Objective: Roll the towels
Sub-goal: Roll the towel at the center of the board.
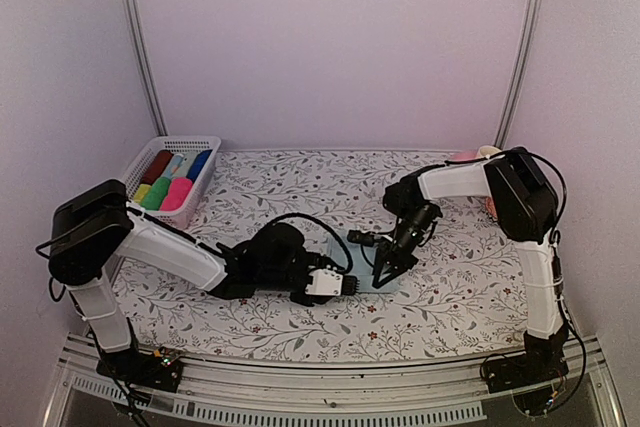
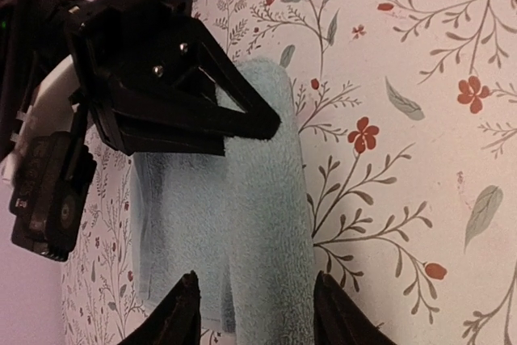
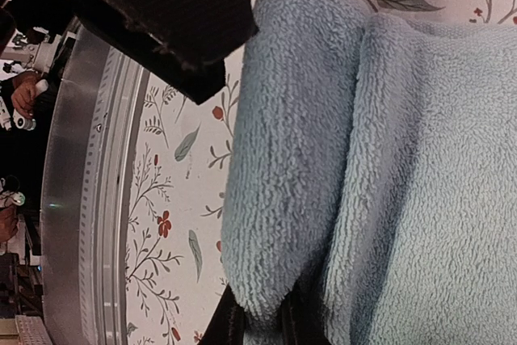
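At table (image 1: 450,292) centre, cataloguing blue towel (image 2: 242,224): lying flat with one long edge turned over into a thick first fold, roll barely begun. Straddling that fold's end with left gripper (image 2: 256,278), fingers half open, clasping nothing. Bearing down further along the fold with right gripper (image 2: 273,125), tips drawn together; not showing whether nipping any pile. Risking, by judgement: letting the fold spring back flat by lifting either gripper too soon; pushing the cloth along the table cover instead of turning it; coning the roll by driving one end ahead of the other; knocking fingers together, working this near. Showing in top view alone: basket (image 1: 140,162) at far left, well apart, holding pink towel (image 1: 178,193) already rolled among other rolls (image 1: 160,165). Showing in wrist views alone: fold thickness, terry pile, right tips touching cloth. Hiding most of blue towel beneath both grippers in top view.
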